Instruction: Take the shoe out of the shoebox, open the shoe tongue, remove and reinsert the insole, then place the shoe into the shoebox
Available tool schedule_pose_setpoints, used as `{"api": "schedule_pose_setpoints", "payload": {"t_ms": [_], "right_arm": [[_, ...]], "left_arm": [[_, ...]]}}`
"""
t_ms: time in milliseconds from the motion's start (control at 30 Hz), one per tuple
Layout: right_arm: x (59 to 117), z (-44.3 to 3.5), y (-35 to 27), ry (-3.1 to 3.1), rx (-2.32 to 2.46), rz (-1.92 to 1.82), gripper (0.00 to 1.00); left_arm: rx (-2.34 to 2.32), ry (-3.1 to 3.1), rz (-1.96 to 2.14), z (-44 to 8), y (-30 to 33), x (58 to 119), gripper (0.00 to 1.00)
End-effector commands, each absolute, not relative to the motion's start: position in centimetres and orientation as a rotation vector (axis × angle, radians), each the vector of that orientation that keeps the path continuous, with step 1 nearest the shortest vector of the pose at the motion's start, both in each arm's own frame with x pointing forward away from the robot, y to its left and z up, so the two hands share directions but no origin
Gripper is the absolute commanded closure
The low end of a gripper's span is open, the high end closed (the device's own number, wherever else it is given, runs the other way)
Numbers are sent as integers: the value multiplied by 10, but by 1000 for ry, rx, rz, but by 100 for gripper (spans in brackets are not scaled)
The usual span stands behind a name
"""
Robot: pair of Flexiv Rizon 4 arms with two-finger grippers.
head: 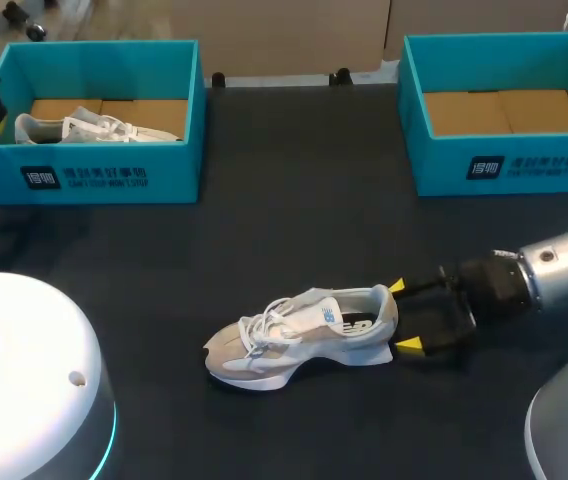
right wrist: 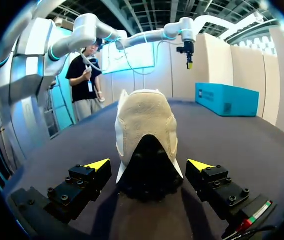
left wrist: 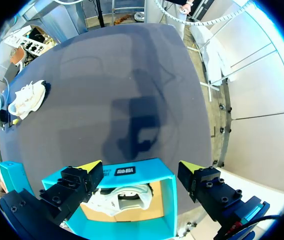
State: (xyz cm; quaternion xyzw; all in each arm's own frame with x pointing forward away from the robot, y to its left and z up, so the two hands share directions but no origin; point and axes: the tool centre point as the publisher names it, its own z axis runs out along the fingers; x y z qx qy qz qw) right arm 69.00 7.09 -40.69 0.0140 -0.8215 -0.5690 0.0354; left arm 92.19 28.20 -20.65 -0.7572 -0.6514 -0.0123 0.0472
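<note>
Dark matte table (head: 294,200): beige mesh shoe (head: 304,335) near centre, right gripper (head: 402,316) spread, flanking heel; left gripper (left wrist: 139,166) spread over far-left teal box (head: 164,170).

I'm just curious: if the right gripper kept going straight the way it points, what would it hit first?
The right gripper would most likely meet the shoe at its heel, just ahead of its open fingers.

Plain matte black table (head: 304,200)
</note>
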Motion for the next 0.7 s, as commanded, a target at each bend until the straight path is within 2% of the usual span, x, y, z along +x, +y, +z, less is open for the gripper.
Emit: {"api": "schedule_pose_setpoints", "payload": {"t_ms": [33, 700], "right_arm": [[691, -410, 79, -2522, 56, -1763, 0], [691, -412, 109, -2479, 132, -1767, 0]], "left_arm": [[-2310, -1988, -44, -206, 282, 920, 0], [-2310, -1988, -44, -206, 282, 920, 0]]}}
